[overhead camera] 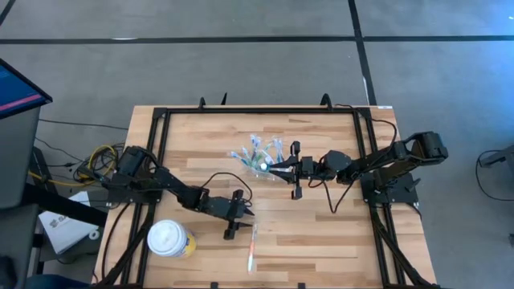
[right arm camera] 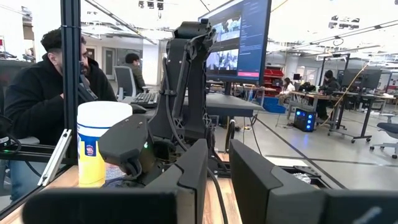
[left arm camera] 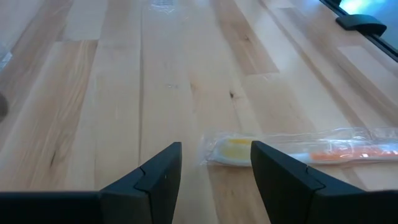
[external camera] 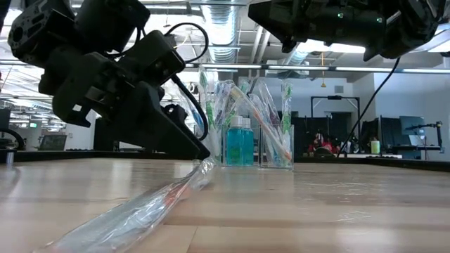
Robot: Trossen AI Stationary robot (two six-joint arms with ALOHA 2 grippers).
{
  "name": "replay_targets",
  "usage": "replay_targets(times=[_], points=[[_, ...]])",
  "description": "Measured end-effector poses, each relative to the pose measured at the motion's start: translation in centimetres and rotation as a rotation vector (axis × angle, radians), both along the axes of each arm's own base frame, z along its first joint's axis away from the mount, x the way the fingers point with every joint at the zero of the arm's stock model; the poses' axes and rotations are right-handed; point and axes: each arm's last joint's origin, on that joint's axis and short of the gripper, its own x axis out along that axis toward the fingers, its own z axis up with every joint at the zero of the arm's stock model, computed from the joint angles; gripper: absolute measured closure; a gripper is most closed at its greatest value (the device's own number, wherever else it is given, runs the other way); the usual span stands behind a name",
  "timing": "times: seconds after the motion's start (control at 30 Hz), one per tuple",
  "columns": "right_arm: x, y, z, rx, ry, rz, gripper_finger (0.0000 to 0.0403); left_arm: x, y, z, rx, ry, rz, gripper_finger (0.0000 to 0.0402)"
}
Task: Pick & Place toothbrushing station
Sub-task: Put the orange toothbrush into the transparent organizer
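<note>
the right gripper (right arm camera: 219, 177) fills the foreground, its two dark fingers (right arm camera: 186, 180) standing side by side with a narrow gap between them and nothing visible in that gap. just beyond the fingers rises the left arm (right arm camera: 180, 81), dark and jointed, with a cable curving down beside it. beside the left arm, near its base, stands a yellow cup (right arm camera: 99, 146) with a white lid. behind the left arm hangs a large monitor (right arm camera: 239, 40) showing windows. beyond the cup sits a person in a dark top (right arm camera: 34, 99) at a desk, with other people farther back in the room.
</note>
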Motion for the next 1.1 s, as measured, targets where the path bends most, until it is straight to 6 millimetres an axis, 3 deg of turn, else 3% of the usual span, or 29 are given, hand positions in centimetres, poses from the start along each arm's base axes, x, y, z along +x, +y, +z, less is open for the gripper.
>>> replay_targets(times=[1.1], points=[[0.0, 0.0, 0.01, 0.0, 0.0, 0.0, 0.0343, 0.46, 0.43, -0.22, -0.026, -0.015, -0.017, 0.0216]])
